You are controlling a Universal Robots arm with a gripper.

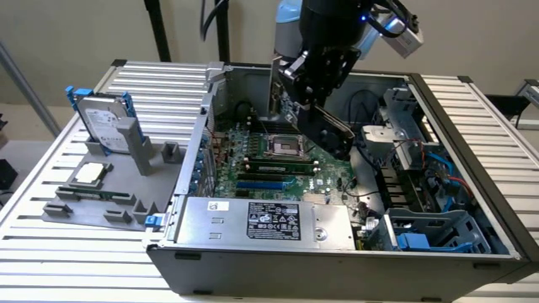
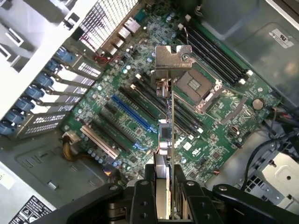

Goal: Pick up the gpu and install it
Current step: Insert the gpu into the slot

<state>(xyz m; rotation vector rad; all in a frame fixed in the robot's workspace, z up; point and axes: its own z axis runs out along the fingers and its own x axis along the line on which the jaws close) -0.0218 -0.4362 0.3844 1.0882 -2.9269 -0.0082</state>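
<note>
Grey metal computer case [image 1: 337, 271] lies open on the white slatted table [image 1: 50, 252]. Above its green motherboard [image 1: 332, 170] the gpu [image 1: 329, 136], a thin black-shrouded card, hangs tilted, clamped in the black claw [image 1: 310, 98]. The wrist view shows it edge-on, with its silver bracket [image 2: 173, 58] at the far end.

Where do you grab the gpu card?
Pinch its flat faces at the top edge, coming from above, as the gripper does. The gpu is thin and held on edge over the motherboard, which likely leaves its lower edge free.
</note>
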